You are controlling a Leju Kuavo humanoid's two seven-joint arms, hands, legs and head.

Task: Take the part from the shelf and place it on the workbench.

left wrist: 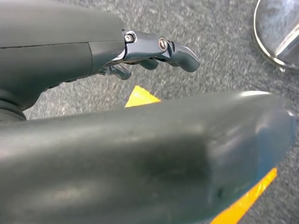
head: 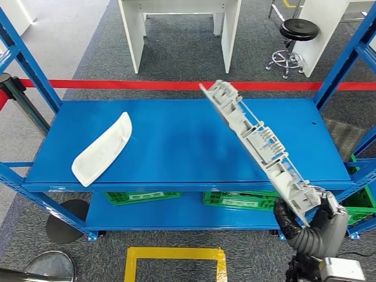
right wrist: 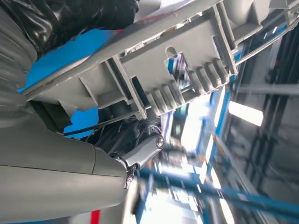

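The robot's right hand (head: 320, 207) grips one end of a long grey ribbed part (head: 257, 144), which slants up over the blue shelf (head: 177, 141). The left hand (left wrist: 148, 53) hangs over the floor, fingers loosely curled, holding nothing. Held by one end only, the part could twist or slip out, or its far end could clip the shelf's blue upright (head: 343, 59) when swung toward the workbench.

Grey carpet (head: 186, 53) – red barrier belt (head: 133, 84), white desk (head: 181, 23), black stool (head: 298, 29).
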